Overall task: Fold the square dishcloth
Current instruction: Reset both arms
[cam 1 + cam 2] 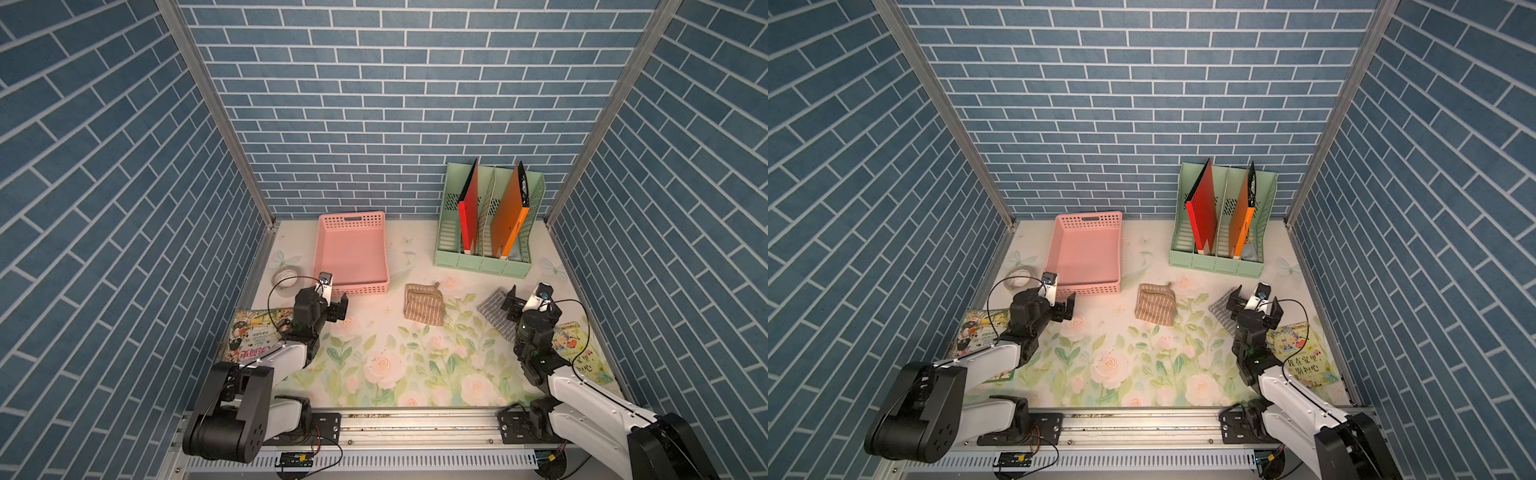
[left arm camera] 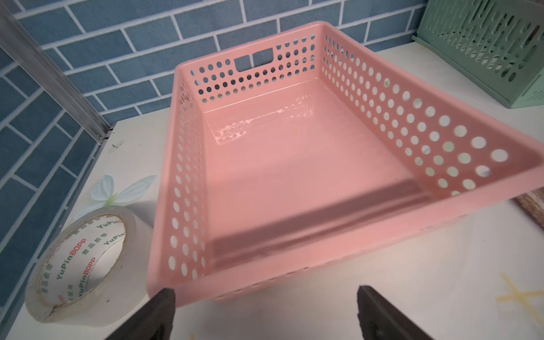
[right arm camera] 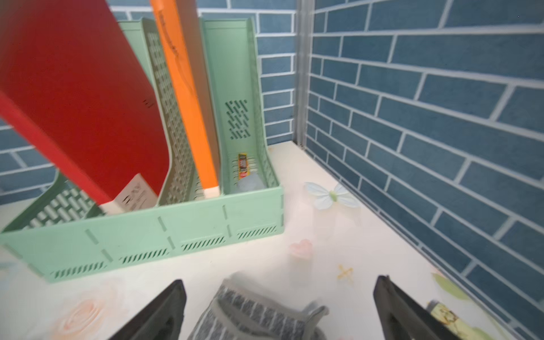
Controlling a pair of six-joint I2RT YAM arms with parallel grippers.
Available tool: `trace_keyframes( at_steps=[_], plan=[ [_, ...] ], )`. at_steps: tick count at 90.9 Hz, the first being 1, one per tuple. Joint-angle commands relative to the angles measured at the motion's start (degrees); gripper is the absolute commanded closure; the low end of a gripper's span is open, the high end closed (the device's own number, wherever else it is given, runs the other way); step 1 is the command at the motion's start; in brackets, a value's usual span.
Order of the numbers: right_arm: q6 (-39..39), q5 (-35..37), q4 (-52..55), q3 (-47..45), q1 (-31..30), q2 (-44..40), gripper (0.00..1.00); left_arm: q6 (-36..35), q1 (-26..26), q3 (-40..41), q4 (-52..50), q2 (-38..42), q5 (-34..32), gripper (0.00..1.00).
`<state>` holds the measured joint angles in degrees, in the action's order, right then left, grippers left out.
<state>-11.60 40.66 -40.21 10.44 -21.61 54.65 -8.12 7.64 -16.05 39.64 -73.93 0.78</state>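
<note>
Front of bench (image 1: 374, 374): picture book (image 1: 253, 332) flat by L edge, partly under L arm. 2nd picture book (image 1: 582, 353) by R edge.

L gripper (image 2: 265, 312): jaws wide apart, empty, hovering just before near wall of pink basket (image 1: 351, 218). R gripper (image 3: 279, 309): jaws wide apart, gripping nothing, hovering over grey striped cloth (image 1: 492, 313), R of centre.

Beige striped dishcloth (image 1: 424, 307): folded to a squarish pad, loop at a far corner. It lies mid-bench btwn the grippers, clear of both, near basket's near R corner.

Tape roll (image 1: 286, 277) by L edge, beside basket. Far R corner: green file rack (image 1: 482, 266) w/ red folder (image 1: 467, 212) & orange folder (image 1: 509, 216) leaning in separate slots.
</note>
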Motion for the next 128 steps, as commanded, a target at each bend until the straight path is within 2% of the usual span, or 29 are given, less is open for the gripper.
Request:
trace_keyframes(
  at_steps=[1,9,16,30,34,40,44,57,61,69,75,128],
  plan=[
    [3.12,1.0,-10.63,0.73,3.4,5.21,0.01,2.27,-0.61,1.8,18.48,-2.9,-5.1,0.0],
    [5.78,-5.03,-15.68,0.31,5.71,7.76,0.01,3.67,-0.96,1.78,22.19,-4.79,-6.08,0.0],
    [7.9,-8.3,-15.71,1.19,7.15,11.2,0.0,3.52,-1.04,4.83,32.48,-7.33,-7.24,0.0],
    [10.11,-14.93,-29.21,-4.04,10.53,18.15,0.0,4.72,-1.84,8.79,40.9,-11.31,-7.95,0.0],
    [11.81,-19.88,-30.63,-4.78,11.34,18.28,0.0,4.28,-1.84,9.02,43.73,-13.05,-8.17,0.0],
    [14.99,-23.82,-34.71,-5.21,11.89,19.82,0.01,4.92,-1.9,7.48,39.78,-12.44,-8.55,0.0],
    [15.86,-25.11,-37.93,-6.09,12.2,21.47,0.0,5.07,-2.15,7.1,40.73,-12.74,-8.83,0.0],
    [17.96,-28.31,-53.67,-6.94,12.94,34.62,0.0,5.73,-2.65,6.25,37.98,-12.57,-7.92,0.0],
    [16.67,-29.13,-46.41,-4.97,13.18,32.24,0.0,6.03,-3.25,5.77,37.9,-12.79,-7.06,0.0],
    [14.25,-30.06,-36.74,0.39,15.51,32.78,0.0,7.45,-5.31,4.46,35.33,-12.83,-3.73,0.0],
    [12.91,-32.64,-34.33,1.49,17.46,32.97,0.0,7.74,-5.6,4.49,34.8,-12.86,-3.49,0.0],
    [13.09,-32.78,-35.38,0.99,17.65,32.97,0.0,7.96,-5.62,4.49,35.03,-12.72,-4.39,0.0]
  ],
)
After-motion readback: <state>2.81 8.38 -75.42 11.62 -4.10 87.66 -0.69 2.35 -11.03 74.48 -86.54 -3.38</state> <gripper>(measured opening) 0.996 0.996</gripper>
